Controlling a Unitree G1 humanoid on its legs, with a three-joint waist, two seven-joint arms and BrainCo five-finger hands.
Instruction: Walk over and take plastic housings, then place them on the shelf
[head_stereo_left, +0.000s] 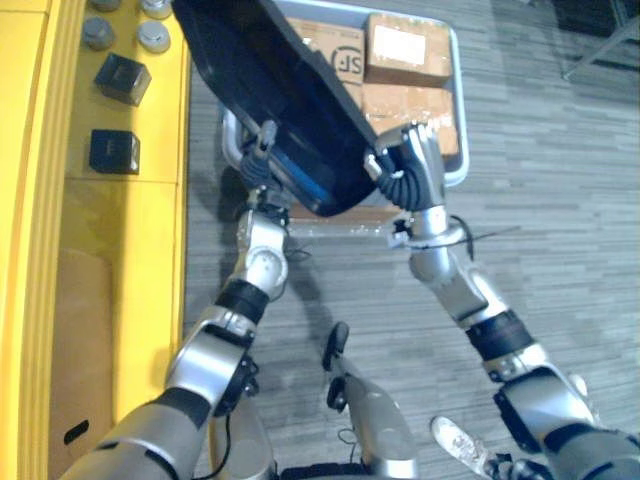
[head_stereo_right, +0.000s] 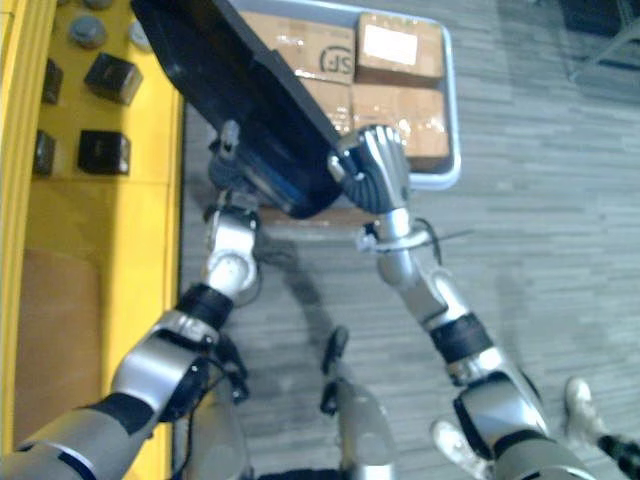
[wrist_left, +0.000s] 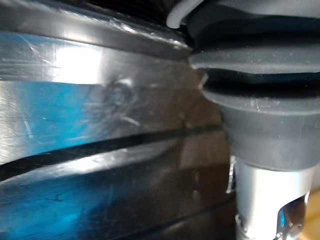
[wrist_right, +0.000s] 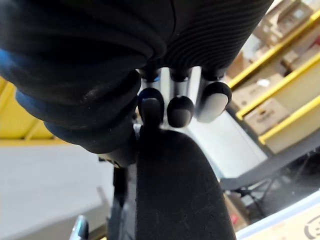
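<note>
Grey wood-grain plank floor (head_stereo_left: 560, 200) spreads below, with a smooth yellow shelf (head_stereo_left: 150, 230) at 9 o'clock bearing matte black cubes (head_stereo_left: 122, 78) and round grey discs (head_stereo_left: 153, 36). At 1 o'clock a round-cornered grey tray (head_stereo_left: 457, 110) holds brown cardboard boxes (head_stereo_left: 405, 50). At 12 o'clock hangs the black plastic housing (head_stereo_left: 270, 90), a broad glossy shell with ridged faces, tilted between both hands. The right hand (head_stereo_right: 380, 165) clasps its 4 o'clock rim, dark-tipped fingers (wrist_right: 180, 110) curled over the edge. The left hand (head_stereo_left: 258, 172) meets its 7 o'clock edge; whether it grips, I cannot tell.
</note>
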